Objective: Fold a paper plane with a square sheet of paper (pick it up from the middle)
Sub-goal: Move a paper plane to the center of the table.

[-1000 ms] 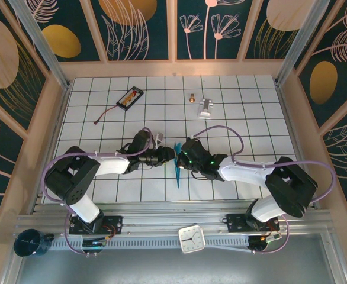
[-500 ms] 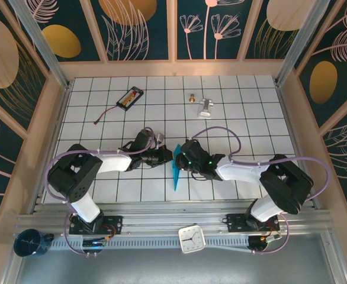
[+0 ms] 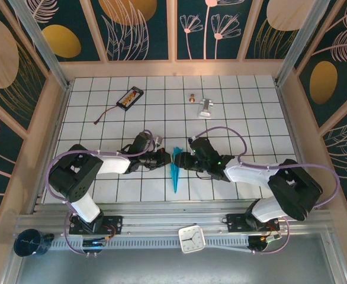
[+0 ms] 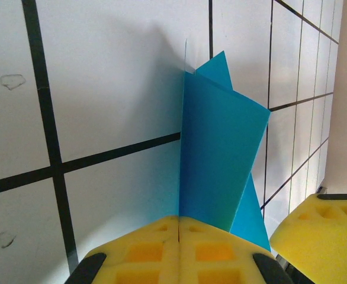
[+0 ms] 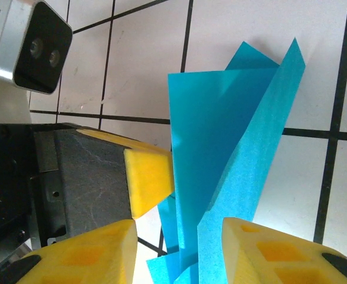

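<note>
Left gripper (image 4: 179, 228): my pads are pressed together, pinching the paper plane (image 4: 215, 160) at its fold. The paper rises toward 12 o'clock.

Right gripper (image 5: 179, 248): my pads are spread, one on either side of the plane.

Top view: the two grippers meet mid-table and the plane's tip points to 6 o'clock.

The table (image 3: 250, 106) is a white grid. The battery pack (image 3: 129, 97) is at 11 o'clock and the silver metal piece (image 3: 205, 106) at 1 o'clock. The walls are teal with a leaf pattern.

Teal-blue paper plane (image 3: 175, 171), yellow fingers (image 4: 144, 251), white table (image 3: 250, 112) with black grid lines.
</note>
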`<state>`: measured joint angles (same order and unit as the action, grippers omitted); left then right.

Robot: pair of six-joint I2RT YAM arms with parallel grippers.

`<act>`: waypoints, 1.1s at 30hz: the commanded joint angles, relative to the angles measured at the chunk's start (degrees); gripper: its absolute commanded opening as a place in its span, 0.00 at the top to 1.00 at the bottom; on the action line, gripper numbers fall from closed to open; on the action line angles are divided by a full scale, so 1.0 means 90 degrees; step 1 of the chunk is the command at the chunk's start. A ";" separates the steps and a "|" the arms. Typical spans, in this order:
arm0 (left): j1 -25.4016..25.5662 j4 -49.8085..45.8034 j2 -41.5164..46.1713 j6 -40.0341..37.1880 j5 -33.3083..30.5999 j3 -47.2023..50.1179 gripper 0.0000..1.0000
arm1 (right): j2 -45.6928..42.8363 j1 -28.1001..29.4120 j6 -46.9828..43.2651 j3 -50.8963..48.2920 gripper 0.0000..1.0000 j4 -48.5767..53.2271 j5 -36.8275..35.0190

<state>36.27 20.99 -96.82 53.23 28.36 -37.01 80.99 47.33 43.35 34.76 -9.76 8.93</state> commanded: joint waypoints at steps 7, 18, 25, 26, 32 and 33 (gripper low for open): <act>-0.0044 0.0194 -0.0001 0.0049 0.0153 0.0094 1.00 | 0.0271 -0.0008 -0.0080 -0.0002 0.58 0.0053 -0.0169; -0.0048 0.0082 0.0078 0.0003 0.0132 0.0069 1.00 | 0.0618 -0.0013 -0.0111 0.0299 0.73 0.0390 -0.0631; -0.0217 0.0128 0.0214 0.0033 0.0028 0.0244 1.00 | 0.0616 -0.0149 -0.0059 0.0172 0.97 0.0355 -0.0680; -0.0255 0.0154 0.0234 0.0047 0.0033 0.0268 1.00 | 0.0619 -0.0175 -0.0045 0.0149 0.98 0.0311 -0.0670; -0.0450 0.0222 0.0356 0.0059 0.0042 0.0382 1.00 | 0.0635 -0.0385 0.0040 -0.0043 0.99 -0.0024 -0.0479; -0.0464 0.0207 0.0371 0.0048 0.0040 0.0389 1.00 | 0.0656 -0.0404 0.0045 -0.0049 0.99 -0.0062 -0.0460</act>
<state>32.67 21.28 -94.94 53.28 28.45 -34.22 86.21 44.53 43.46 35.33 -7.97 4.56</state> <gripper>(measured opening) 0.043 0.046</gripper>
